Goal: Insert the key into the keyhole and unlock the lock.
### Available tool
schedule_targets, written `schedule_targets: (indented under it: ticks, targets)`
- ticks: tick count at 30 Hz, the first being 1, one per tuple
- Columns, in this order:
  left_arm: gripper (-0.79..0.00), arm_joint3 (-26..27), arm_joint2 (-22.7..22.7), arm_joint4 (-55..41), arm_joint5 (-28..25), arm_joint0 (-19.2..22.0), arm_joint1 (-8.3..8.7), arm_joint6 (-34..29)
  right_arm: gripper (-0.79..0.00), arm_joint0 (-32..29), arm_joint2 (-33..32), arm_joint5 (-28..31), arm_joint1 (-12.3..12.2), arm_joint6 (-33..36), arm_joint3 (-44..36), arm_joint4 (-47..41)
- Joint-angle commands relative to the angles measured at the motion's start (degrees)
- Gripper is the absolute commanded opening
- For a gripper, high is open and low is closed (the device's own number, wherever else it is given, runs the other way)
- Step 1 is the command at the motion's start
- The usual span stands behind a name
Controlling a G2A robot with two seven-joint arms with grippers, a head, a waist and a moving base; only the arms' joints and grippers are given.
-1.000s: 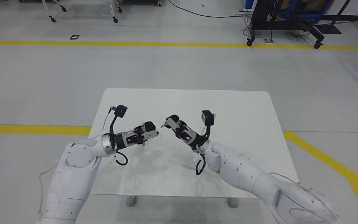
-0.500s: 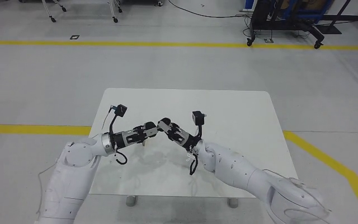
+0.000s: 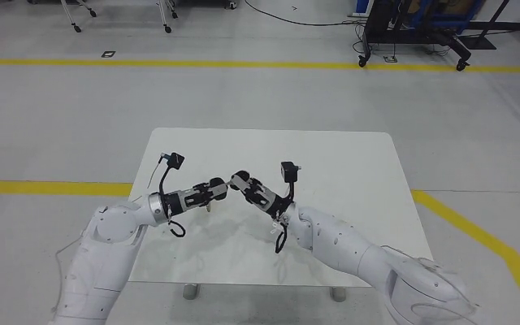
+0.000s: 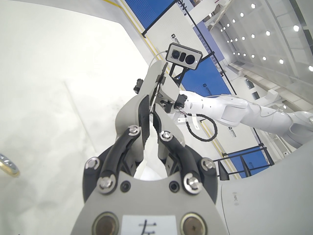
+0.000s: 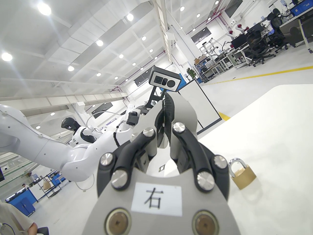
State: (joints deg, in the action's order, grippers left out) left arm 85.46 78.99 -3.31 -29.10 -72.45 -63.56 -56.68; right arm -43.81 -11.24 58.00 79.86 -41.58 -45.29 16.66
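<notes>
right tool [image 3: 234, 179] closer, padlock [image 5: 240, 172] nearby

white label [image 4: 148, 225], one character, on left gripper [image 4: 160, 84] base; same on right gripper [image 5: 168, 106]; dark lettering on blue panels [image 4: 146, 5]

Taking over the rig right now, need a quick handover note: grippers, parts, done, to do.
Left gripper: shut, tip to tip with the right one above the table.
Right gripper: shut.
Key: a thin metal sliver seen edge-on, apparently pinched between both grippers' tips.
Padlock: lying on the table, shackle closed, no gripper on it.
Done: key is off the table.
Left: insert key, turn, unlock.
</notes>
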Motion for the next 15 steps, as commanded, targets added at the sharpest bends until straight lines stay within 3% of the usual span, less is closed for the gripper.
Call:
schedule_targets:
  ticks: [1,15]
  targets:
    - [-0.785,0.3,-0.1,0.0,0.3,-0.1,0.08,0.3,-0.785,0.1,0.1,0.0,0.0,0.0,0.2,0.3]
    - [-0.785,-0.3,-0.5,-3.6,0.0,0.0,0.67,-0.2,-0.785,0.3,0.6,0.0,0.1,1.5,1.2,-0.2]
